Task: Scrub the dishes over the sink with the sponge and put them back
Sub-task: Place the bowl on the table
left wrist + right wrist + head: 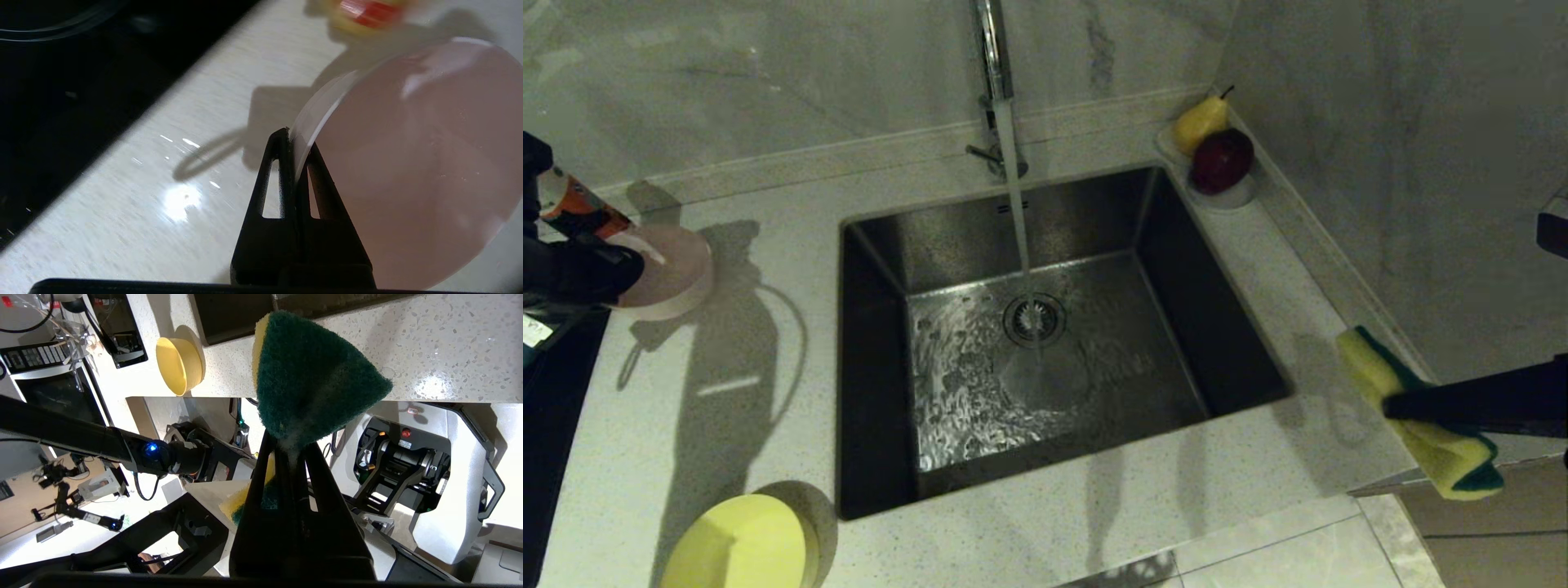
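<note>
My left gripper (296,141) is shut on the rim of the pale pink bowl (412,163), which hangs over the counter left of the sink (1045,327); in the head view the pink bowl (670,269) sits at the far left by my left arm. My right gripper (286,441) is shut on the sponge (314,375), green face toward the camera. The sponge (1421,416) is held past the counter's right front corner. A yellow bowl (739,543) stands upright at the counter's front left. The yellow bowl (179,365) also shows in the right wrist view.
Water runs from the tap (996,73) onto the drain strainer (1035,318). A white dish with a pear (1199,122) and a dark red fruit (1223,161) stands at the back right corner. A black cooktop (81,81) borders the counter's left.
</note>
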